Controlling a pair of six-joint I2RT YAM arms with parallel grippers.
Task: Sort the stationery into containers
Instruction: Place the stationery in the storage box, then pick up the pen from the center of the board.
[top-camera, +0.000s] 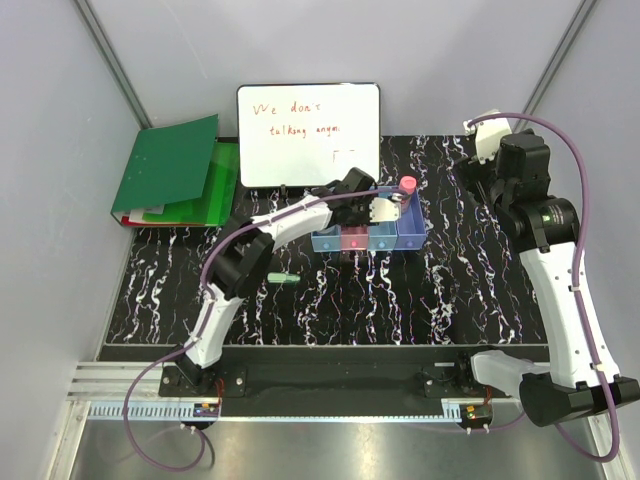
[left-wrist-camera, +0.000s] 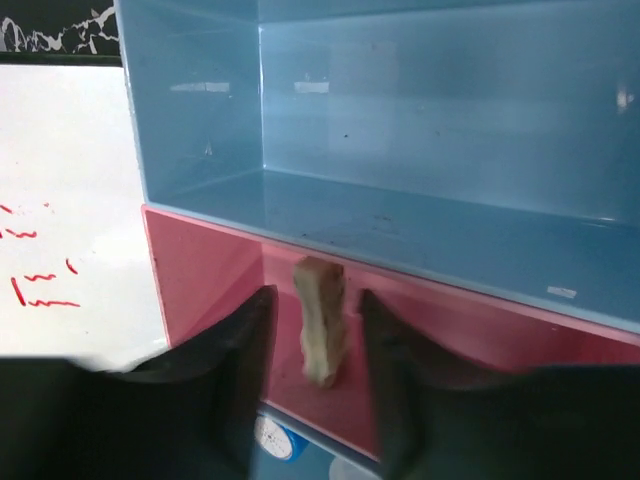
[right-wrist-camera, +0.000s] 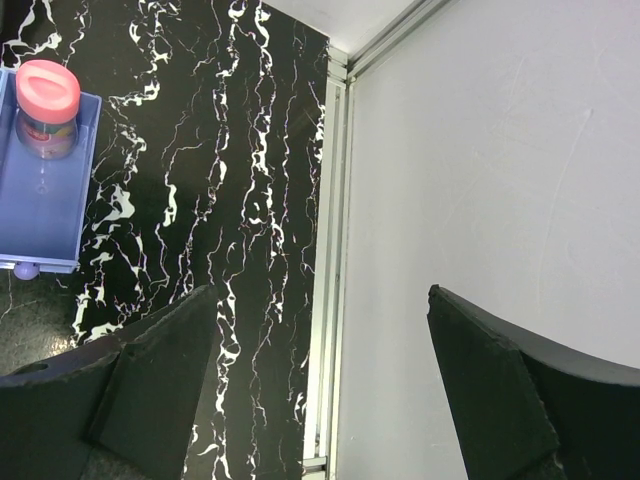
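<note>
My left gripper (left-wrist-camera: 313, 300) is open over the row of joined bins (top-camera: 372, 238). A blurred beige stick-like piece (left-wrist-camera: 321, 335) hangs loose between the fingers without touching them, over the pink bin (left-wrist-camera: 200, 275). A light blue bin (left-wrist-camera: 400, 150) lies beyond it. A blue-capped bottle (left-wrist-camera: 272, 438) lies in the bin below the pink one. A pink-capped bottle (top-camera: 408, 186) stands in the purple-blue bin (right-wrist-camera: 40, 200). A pale green stick (top-camera: 283, 278) lies on the table, left of the bins. My right gripper (right-wrist-camera: 320, 290) is open and empty, high near the right wall.
A whiteboard with red writing (top-camera: 308, 135) stands behind the bins. A big green folder (top-camera: 170, 165) lies at the back left. The black marbled table (top-camera: 330, 310) ends at a metal rail (right-wrist-camera: 330, 250) by the grey right wall.
</note>
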